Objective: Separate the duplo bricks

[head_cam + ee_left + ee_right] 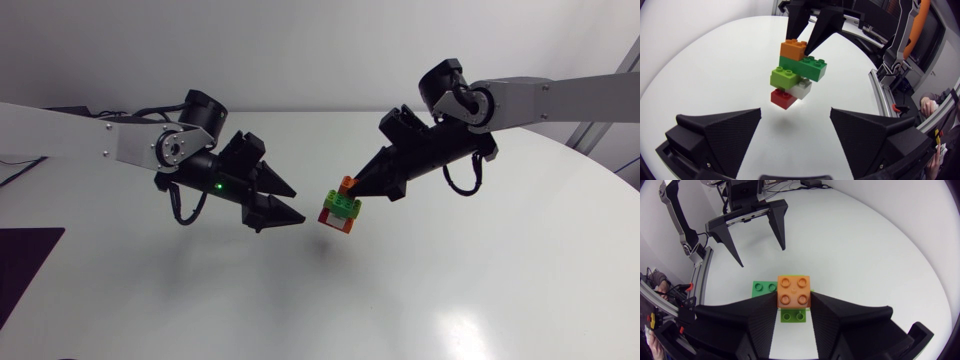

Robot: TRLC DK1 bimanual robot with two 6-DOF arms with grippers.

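White tabletop (500, 280), plain and matte, carrying nothing of the task; the brick stack hangs in the air above it. Silver-grey right arm (540, 100), entering from its own side and slanting down toward the middle. Silver-grey left arm (120, 145), entering opposite, with a small green light (217, 186) showing on its black wrist. Black left fingers (725, 130), spread wide and holding nothing, tips aimed at the stack. Black right fingers (815, 30), drawn narrow and clamped on the two sides of the top brick. Duplo stack (797, 75), five bricks, hanging beneath the right fingers. Its long axis runs from those tips down toward the tabletop at a slight tilt. It sits ahead of the left fingers, roughly in line with the gap between them and apart from both. Dark green brick (805, 67), the longest, second from the top and jutting to one side. Light green brick (784, 77), beneath it. Orange brick (793, 49), uppermost, the one gripped. White brick (802, 89), partly hidden under the greens. Red brick (783, 98), lowest and farthest from the right fingers. Judgement: the free left arm is the one placed to close on the lower bricks, approaching across the stack's axis. Markings: no legible label or writing on bricks or fingers.
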